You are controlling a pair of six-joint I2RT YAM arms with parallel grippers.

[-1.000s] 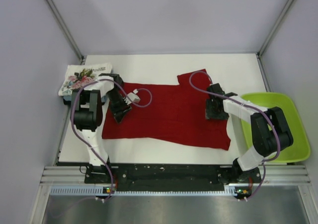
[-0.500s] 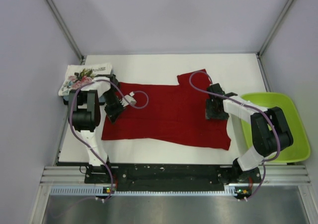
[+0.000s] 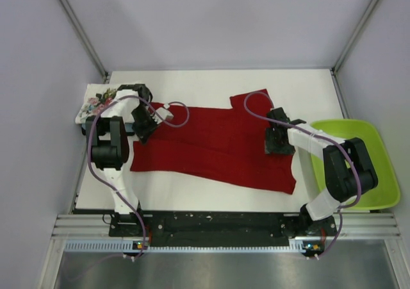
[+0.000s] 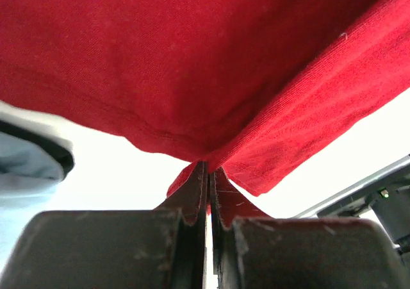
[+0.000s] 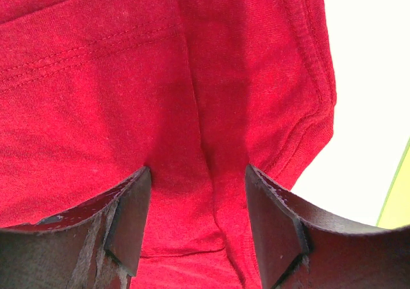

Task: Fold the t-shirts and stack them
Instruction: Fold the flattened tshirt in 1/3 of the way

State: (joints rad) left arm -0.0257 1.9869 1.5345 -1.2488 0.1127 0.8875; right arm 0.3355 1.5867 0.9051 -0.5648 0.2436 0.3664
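Lime-green tray (image 3: 379, 173) sits near right on the bench (image 3: 192, 188); red t-shirt (image 3: 218, 141) lies spread mid-bench; right jaws stand released, straddling cloth at its right end; left jaws are clenched on its far-left hem; floral t-shirt (image 3: 95, 103) lies folded at the far-left corner.

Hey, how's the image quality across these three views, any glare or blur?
Top external view: even soft light, sharp, red t-shirt casts hardly any shadow. Left wrist view: table blown out white; left gripper, shut on the shirt's edge, slightly soft. Right wrist view: stitching crisp, table glaring at right, the open right gripper dark.
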